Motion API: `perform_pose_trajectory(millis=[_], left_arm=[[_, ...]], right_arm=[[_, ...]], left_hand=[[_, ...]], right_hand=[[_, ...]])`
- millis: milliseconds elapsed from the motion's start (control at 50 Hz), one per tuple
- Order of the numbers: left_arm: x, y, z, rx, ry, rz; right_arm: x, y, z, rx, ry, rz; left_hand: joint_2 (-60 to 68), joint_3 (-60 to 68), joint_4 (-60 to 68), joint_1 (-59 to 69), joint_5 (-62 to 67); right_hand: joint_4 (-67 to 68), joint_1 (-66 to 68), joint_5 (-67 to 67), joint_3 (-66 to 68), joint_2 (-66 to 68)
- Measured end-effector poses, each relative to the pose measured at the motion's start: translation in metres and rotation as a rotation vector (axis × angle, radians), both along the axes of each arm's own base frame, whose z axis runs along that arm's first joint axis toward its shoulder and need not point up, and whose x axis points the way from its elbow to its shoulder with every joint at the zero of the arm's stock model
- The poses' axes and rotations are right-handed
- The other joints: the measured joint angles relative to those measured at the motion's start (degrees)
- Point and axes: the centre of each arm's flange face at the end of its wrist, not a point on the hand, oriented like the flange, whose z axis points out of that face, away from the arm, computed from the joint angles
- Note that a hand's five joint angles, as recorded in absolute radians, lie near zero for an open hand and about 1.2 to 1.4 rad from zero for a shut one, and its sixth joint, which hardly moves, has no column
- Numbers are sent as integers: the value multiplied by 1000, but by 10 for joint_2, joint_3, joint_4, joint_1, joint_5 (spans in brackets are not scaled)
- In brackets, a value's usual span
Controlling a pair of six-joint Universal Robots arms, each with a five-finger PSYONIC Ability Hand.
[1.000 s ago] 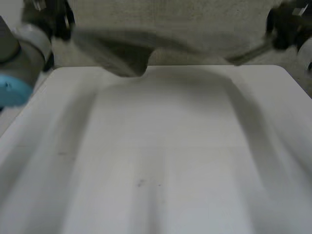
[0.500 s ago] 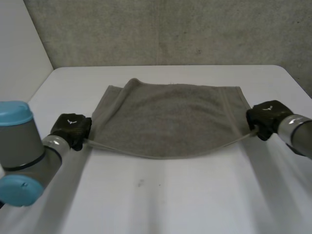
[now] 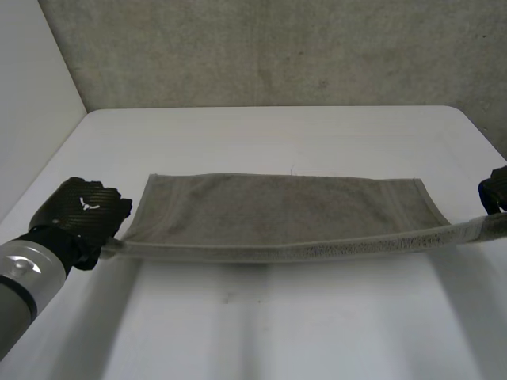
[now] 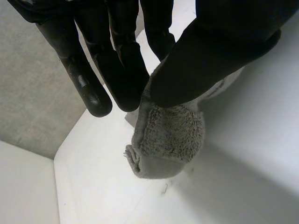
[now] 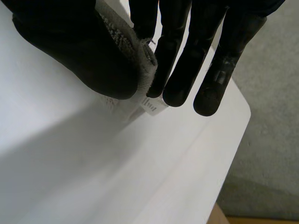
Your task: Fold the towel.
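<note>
Holds grey towel stretched between the two hands, near edge raised off white table. Pinches one near corner between thumb and fingers of left hand; pinches the other likewise in right hand, label at fingertips.

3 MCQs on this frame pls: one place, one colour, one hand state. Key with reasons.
1. Where on the towel does the left robot hand hold it?
A) its middle
B) a near corner
C) the far edge

2. What colour is the towel?
A) grey-brown
B) red
C) blue

3. What state is the right robot hand in?
A) open, holding nothing
B) shut, holding nothing
C) shut on the towel

Key:
1 B: the left wrist view shows it pinching a corner, at the near edge in the head view.
2 A: the head view shows grey-brown cloth.
3 C: the right wrist view shows it pinching the towel's corner.
</note>
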Motion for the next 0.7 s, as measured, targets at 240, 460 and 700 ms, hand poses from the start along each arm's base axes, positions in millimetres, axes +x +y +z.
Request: perform_pose_trajectory(millis=[240,460,700], left_arm=[[-33,-70,-32,-48,6,-57],[-65,-162,-71,-105,36,-63],[-87,-215,-91,-178,84,-60]], right_arm=[[2,-57,-43,-14,-200,-54],[22,-126,-93,-108,-307,-164],[38,-173,-110,-309,-332,-201]], left_hand=[[0,0,0,0,0],[0,0,0,0,0],[0,0,0,0,0]], right_hand=[[0,0,0,0,0],[0,0,0,0,0],[0,0,0,0,0]])
